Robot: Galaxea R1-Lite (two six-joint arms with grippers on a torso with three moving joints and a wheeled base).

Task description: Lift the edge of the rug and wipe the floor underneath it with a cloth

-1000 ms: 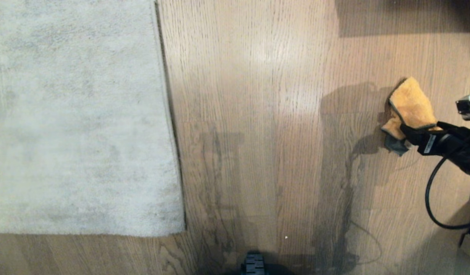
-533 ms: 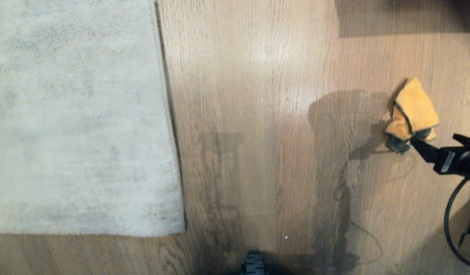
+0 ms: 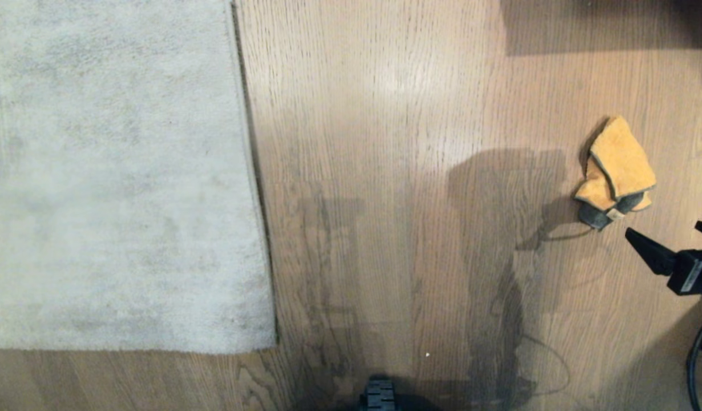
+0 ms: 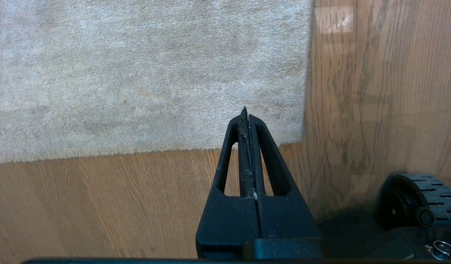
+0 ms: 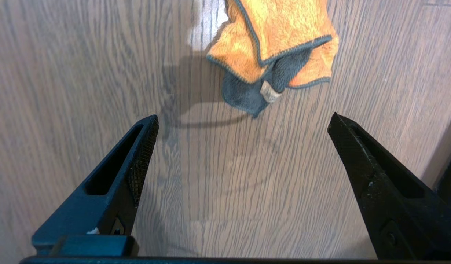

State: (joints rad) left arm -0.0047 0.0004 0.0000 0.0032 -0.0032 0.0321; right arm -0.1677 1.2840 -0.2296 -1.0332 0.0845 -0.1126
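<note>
Since a second ago, your right gripper [image 3: 668, 237] is backing off the orange cloth [image 3: 613, 171], jaws spread wide and empty; it is lying crumpled on the floor [image 3: 385, 171], well apart from the flat rug edge [image 3: 254, 188]. Your left gripper [image 4: 244, 112] is staying clenched.

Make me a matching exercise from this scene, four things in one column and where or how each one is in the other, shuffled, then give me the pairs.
Column one:
1. cloth
2. rug edge
3. left gripper
4. right gripper

Column two:
A. shut, hanging above the rug's corner
B. crumpled on the floor, held by nothing
C. flat on the floor
D. open and empty, short of the cloth

Pairs: 1-B, 2-C, 3-A, 4-D
</note>
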